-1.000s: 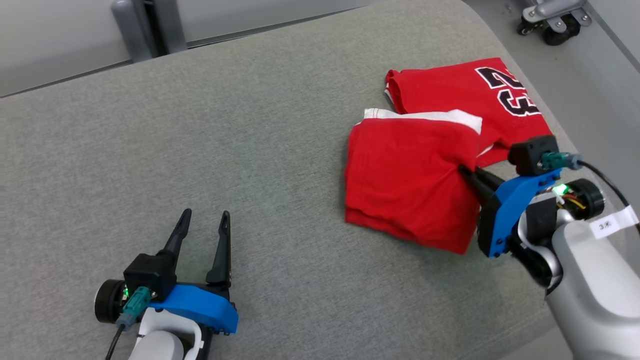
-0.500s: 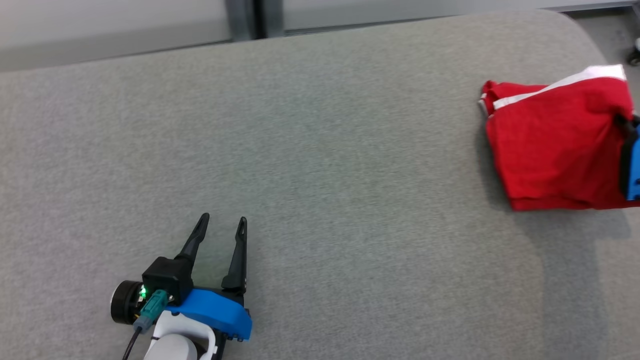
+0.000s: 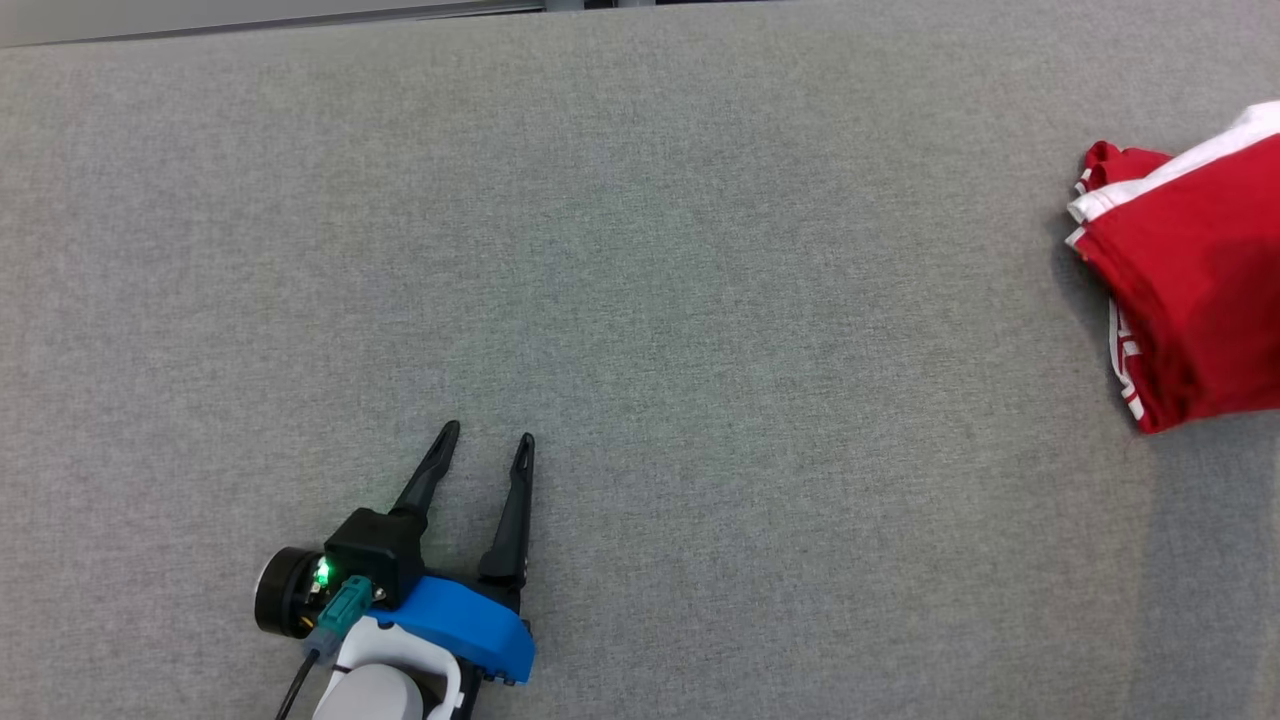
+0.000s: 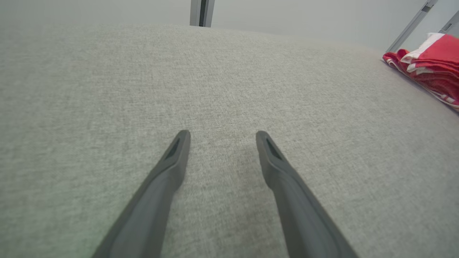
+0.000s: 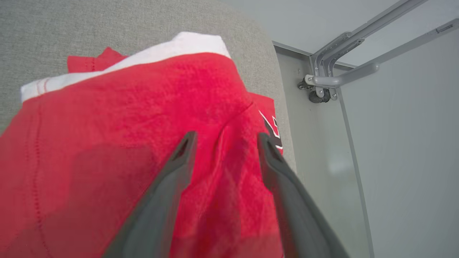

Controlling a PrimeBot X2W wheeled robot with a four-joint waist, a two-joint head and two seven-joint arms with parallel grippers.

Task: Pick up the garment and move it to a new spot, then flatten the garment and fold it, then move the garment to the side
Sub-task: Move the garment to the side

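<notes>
Garment (image 3: 1190, 300) at right side of cushion, folded; final placement looks nearly done

Right gripper (image 5: 227, 136): fingers apart, poised over the red cloth. A small ridge of fabric stands between them, and neither finger appears to pinch it. Left gripper (image 3: 489, 434): fingers spread wide over bare cushion (image 3: 640, 250), well apart from the garment, holding nothing.

Position: garment lies at the cushion's right edge, partly cut off by the head view's border.

Progress (judged): it sits in stacked layers, so pick-up, flattening and folding look complete, and it is already off to the side. What is left is to draw the right arm clear. A separate printed garment underneath (image 5: 272, 125) pokes out toward the cushion's edge.

Orientation: white band (image 5: 118, 71) marks the end pointing away from the robot. Long axis seems to run near-to-far, slightly tilted, but its full extent cannot be told
</notes>
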